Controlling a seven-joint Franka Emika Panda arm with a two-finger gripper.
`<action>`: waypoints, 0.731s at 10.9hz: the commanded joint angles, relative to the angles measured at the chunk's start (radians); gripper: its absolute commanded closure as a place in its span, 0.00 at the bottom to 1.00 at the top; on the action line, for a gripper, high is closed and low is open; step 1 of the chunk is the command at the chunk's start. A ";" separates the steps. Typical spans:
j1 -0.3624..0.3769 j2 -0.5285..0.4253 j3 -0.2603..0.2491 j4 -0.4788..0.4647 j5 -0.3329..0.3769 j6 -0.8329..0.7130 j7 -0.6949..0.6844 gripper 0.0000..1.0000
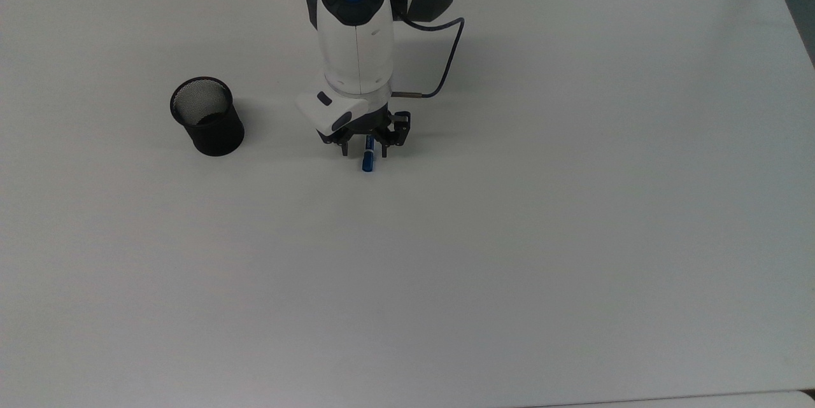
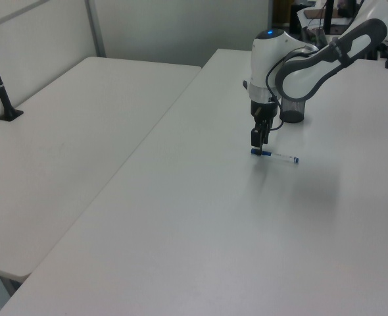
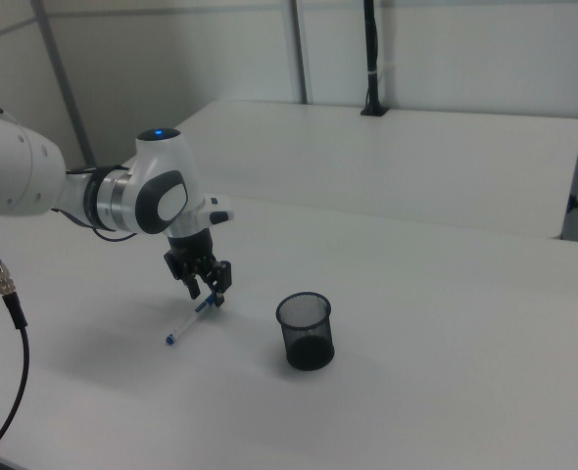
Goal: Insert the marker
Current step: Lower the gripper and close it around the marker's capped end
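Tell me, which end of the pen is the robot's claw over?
The blue-capped end of the pen, the end nearer the cup. The gripper straddles it, jaws open.

Plain white surface (image 1: pixel 509 236). Black wire-mesh cup (image 1: pixel 207 116), centre left of the top view. White-barrelled marker (image 1: pixel 368 159) with blue cap. White arm (image 1: pixel 355 32), blue light.

Lab: robot arm (image 3: pixel 93 196), bare white tables (image 2: pixel 82 112).
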 commanded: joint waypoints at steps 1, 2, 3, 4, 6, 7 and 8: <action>0.017 0.016 -0.002 -0.006 -0.002 0.039 0.019 0.55; 0.015 0.018 -0.002 -0.006 -0.003 0.041 0.031 0.64; 0.017 0.018 -0.002 -0.006 -0.006 0.041 0.031 0.67; 0.015 0.019 -0.002 -0.006 -0.011 0.041 0.031 0.67; 0.015 0.020 -0.002 -0.006 -0.025 0.041 0.031 0.84; 0.015 0.013 -0.002 -0.002 -0.025 0.039 0.031 0.91; 0.009 0.001 -0.002 0.001 -0.025 0.036 0.031 0.92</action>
